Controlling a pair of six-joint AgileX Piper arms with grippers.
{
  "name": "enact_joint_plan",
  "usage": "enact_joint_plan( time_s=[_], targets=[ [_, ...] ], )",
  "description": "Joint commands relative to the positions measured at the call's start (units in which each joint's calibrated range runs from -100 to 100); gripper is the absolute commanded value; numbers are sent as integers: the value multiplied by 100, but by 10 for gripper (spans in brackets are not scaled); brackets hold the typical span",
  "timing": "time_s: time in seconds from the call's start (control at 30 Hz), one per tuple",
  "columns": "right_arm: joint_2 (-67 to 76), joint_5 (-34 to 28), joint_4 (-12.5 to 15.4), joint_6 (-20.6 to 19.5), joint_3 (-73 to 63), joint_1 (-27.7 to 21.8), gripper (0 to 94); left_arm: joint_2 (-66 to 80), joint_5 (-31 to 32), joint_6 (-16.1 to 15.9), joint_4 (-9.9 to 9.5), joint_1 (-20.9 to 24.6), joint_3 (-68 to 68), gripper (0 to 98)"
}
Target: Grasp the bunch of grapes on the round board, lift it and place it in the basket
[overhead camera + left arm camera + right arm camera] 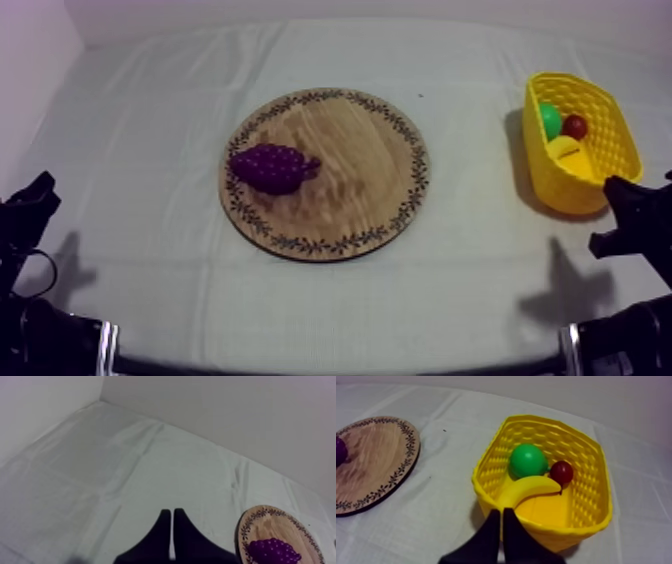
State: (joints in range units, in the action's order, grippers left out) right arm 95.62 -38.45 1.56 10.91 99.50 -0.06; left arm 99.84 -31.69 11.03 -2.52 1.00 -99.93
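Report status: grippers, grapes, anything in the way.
Left gripper shut, right gripper shut, both at rest. Bunch of grapes lying on wooden board. Yellow basket holds banana, green fruit, small red fruit; no obstacle between.

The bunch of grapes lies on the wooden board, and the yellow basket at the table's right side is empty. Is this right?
The yellow basket is not empty: the right wrist view shows a banana, a green fruit and a small red fruit in it. The bunch of grapes does lie on the wooden board.
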Motion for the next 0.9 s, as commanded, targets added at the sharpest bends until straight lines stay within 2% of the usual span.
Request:
enact_joint_plan(
  time_s=[0.0,0.43,0.87],
  targets=[
    [5,6,-3,-48,6,-2,2,-2,0,-1,1,-2,4,0],
    [5,6,-3,-13,6,19,3,-2,0,-1,1,-2,4,0],
    [4,60,-48,-60,-32,1041,7,-2,0,-1,1,-2,4,0]
  ],
)
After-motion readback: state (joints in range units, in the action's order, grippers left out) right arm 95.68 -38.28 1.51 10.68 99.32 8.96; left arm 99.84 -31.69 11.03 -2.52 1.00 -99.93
